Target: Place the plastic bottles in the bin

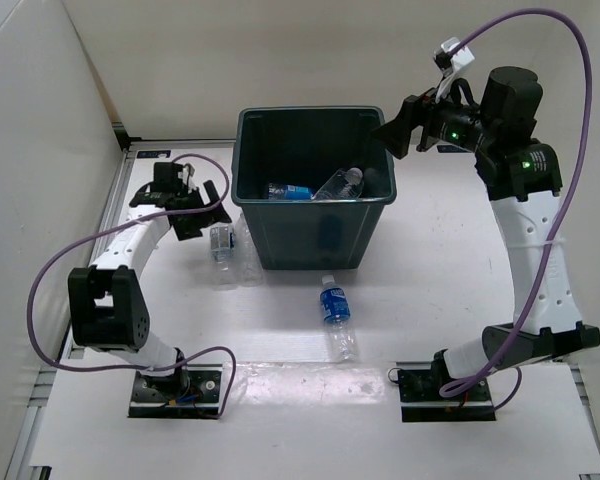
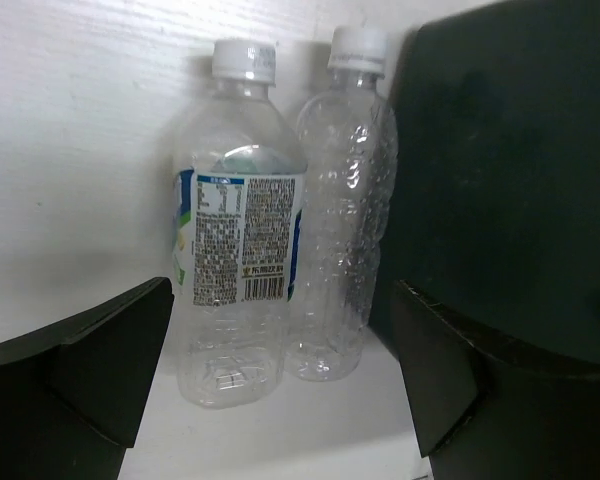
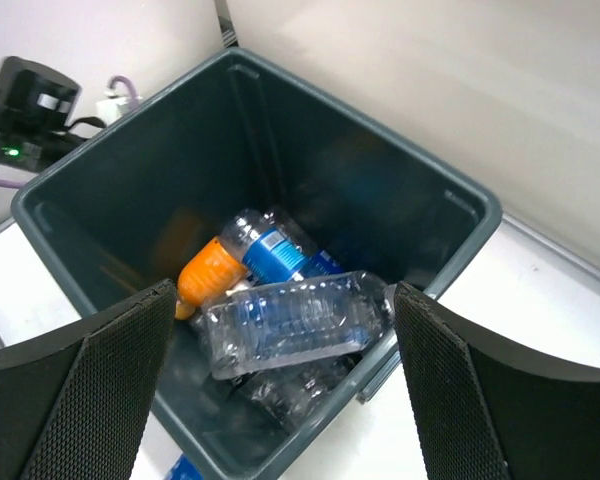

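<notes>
The dark teal bin (image 1: 310, 235) stands mid-table. In the right wrist view the bin (image 3: 130, 150) holds a clear bottle (image 3: 290, 325) on top, a blue-labelled bottle (image 3: 280, 255) and an orange-coloured bottle (image 3: 208, 275). My right gripper (image 1: 405, 135) is open and empty above the bin's right rim. Two white-capped bottles lie against the bin's left side: one with a printed label (image 2: 235, 230), one plain clear (image 2: 345, 200). My left gripper (image 1: 202, 212) is open just above them, touching neither. Another blue-labelled bottle (image 1: 335, 315) lies in front of the bin.
The bin's outer wall (image 2: 510, 170) is close on the right of my left gripper (image 2: 280, 370). White enclosure walls rise at the left and back. Purple cables loop from both arms.
</notes>
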`<action>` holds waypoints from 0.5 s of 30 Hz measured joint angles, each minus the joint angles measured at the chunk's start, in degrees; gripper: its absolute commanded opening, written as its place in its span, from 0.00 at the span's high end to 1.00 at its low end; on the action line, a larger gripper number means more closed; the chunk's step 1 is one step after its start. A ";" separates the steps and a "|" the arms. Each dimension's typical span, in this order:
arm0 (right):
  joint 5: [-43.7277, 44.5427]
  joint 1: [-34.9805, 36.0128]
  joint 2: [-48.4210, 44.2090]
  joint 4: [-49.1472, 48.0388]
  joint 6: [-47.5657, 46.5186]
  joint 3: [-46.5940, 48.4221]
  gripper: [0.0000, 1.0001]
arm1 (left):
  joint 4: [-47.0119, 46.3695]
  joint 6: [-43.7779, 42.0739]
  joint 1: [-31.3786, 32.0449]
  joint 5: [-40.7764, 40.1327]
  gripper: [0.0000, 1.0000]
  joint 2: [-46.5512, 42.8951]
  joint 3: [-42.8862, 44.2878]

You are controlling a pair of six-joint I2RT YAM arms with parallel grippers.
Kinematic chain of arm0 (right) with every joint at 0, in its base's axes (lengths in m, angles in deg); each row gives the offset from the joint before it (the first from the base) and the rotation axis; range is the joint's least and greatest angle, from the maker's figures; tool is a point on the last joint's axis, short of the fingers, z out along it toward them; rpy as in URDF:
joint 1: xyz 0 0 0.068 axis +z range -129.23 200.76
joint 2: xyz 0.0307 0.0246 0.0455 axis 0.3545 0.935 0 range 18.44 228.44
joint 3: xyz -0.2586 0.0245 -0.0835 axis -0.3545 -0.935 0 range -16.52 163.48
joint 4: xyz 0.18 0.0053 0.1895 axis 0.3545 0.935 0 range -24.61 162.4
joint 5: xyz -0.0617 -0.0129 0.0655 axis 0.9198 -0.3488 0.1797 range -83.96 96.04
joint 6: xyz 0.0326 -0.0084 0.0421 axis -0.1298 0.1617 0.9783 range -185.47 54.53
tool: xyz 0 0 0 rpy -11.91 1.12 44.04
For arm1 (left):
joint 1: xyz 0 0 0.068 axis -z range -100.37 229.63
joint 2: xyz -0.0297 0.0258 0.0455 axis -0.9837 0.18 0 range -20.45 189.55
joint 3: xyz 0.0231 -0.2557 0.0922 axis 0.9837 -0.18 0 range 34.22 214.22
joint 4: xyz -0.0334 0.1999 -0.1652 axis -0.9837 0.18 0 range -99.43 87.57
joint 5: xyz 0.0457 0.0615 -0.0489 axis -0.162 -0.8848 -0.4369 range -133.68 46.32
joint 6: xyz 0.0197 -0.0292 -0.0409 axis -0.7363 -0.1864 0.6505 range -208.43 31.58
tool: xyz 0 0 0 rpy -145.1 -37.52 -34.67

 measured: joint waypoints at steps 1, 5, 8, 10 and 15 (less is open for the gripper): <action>-0.17 -0.11 -0.11 0.46 0.07 -0.09 0.10 | 0.50 -0.31 0.50 -0.02 0.00 0.59 0.02; -0.44 -0.26 -0.46 0.85 0.15 -0.09 0.10 | 2.12 -0.83 1.77 -0.02 0.00 3.41 0.72; -0.50 -0.26 -0.79 1.03 0.17 -0.33 0.10 | 3.28 -0.96 2.25 -0.04 0.00 5.84 1.07; -0.52 -0.26 -1.36 1.18 0.17 -1.09 0.10 | 3.89 -0.98 2.29 -0.07 0.00 6.91 1.11; -0.59 -0.31 -2.27 2.19 1.90 -2.95 0.10 | 5.55 -1.03 2.36 -0.35 0.00 8.35 2.19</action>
